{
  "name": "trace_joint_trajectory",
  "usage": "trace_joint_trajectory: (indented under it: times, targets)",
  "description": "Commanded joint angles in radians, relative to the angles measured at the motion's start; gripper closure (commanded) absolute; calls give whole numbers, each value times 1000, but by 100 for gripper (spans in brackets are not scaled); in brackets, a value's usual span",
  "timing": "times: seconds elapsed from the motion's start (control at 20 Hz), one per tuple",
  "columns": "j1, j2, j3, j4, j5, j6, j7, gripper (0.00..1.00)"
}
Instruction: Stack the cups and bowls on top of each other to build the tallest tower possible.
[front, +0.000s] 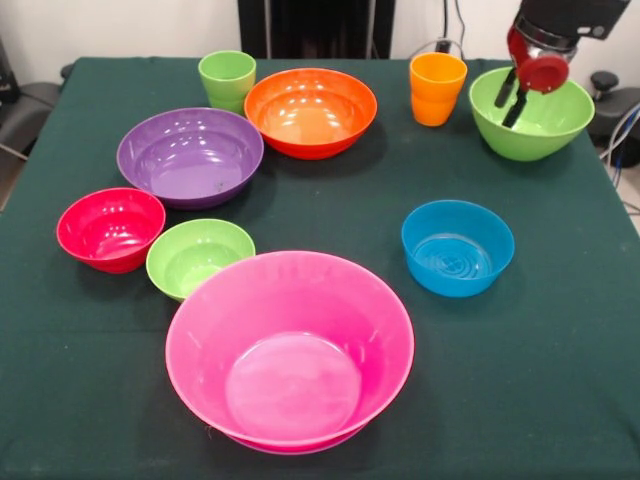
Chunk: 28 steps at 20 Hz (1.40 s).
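Over large green bowl (532, 125): gripper (510, 103) open.

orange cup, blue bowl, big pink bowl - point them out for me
orange cup (436, 92): front view, on its outer side wall
blue bowl (457, 250): front view, on its inside floor
big pink bowl (290, 385): front view, on its inside floor

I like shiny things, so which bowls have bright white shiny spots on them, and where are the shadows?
Front view: white glare spots sit inside the orange bowl and the purple bowl, fainter ones in the red bowl. Front view: the big pink bowl shows only a soft pale sheen on its bottom. Front view: shadows are soft and dark on the green cloth beside each bowl.
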Motion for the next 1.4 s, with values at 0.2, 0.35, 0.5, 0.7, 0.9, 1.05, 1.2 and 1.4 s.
trace_joint_trajectory:
  times: [0.2,0.35,0.5,0.7,0.9,1.05,1.2,1.4]
  targets:
    - [15,82,37,-133,17,89,125,0]
    - [25,93,23,-154,23,113,145,0]
    - [28,73,12,-156,19,157,152,0]
    - [32,26,3,-148,12,224,155,0]
    - [22,-9,-10,-152,-21,285,110,0]
    - [-4,-30,3,-151,-87,274,-20,0]
    - [-19,-50,6,-155,-171,276,-139,0]
    - [-124,-96,118,-112,-331,130,-368,0]
